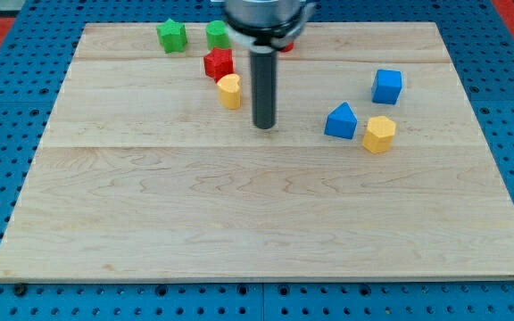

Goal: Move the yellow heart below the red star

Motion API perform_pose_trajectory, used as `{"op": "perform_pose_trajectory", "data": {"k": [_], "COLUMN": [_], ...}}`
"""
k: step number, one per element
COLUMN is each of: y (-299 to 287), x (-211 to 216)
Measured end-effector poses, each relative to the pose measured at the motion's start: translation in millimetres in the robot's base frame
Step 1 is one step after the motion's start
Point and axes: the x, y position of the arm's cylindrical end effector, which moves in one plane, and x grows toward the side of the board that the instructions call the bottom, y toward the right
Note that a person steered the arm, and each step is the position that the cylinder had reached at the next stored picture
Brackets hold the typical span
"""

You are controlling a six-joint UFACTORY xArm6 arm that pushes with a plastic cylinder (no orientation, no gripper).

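The wooden surface (pixel 266 223) fills most of the frame, and every block sits in its upper half. The rod comes down from the top centre, and my tip (pixel 264 127) rests on the wood a little right of and below the yellow heart (pixel 229 90), with a narrow gap between them. There are no jaws on this arm, only the rod, so nothing can be apart, together or clamped.

The yellow heart lies in the upper middle-left of the frame, touching the lower right of the red star (pixel 218 63). It looks nearly placed, so I judge the task to be at its last adjustment. A short push from the heart's right side toward the frame's left would bring it squarely under the star, though likely nudging the star.

Counted: two yellow blocks, the heart and a yellow hexagon-like block (pixel 378 134) at the right; two blue, a blue cube (pixel 386 86) and a blue triangular block (pixel 341 120); two green, a green star-like block (pixel 171 36) and a green block (pixel 218 35) at the top; one red star, plus a red sliver (pixel 286 45) beside the rod, too hidden to name.
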Motion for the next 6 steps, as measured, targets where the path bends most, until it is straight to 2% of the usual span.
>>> {"op": "perform_pose_trajectory", "data": {"k": [3, 6], "y": [-35.0, -63.7], "x": [-32.9, -36.4]}}
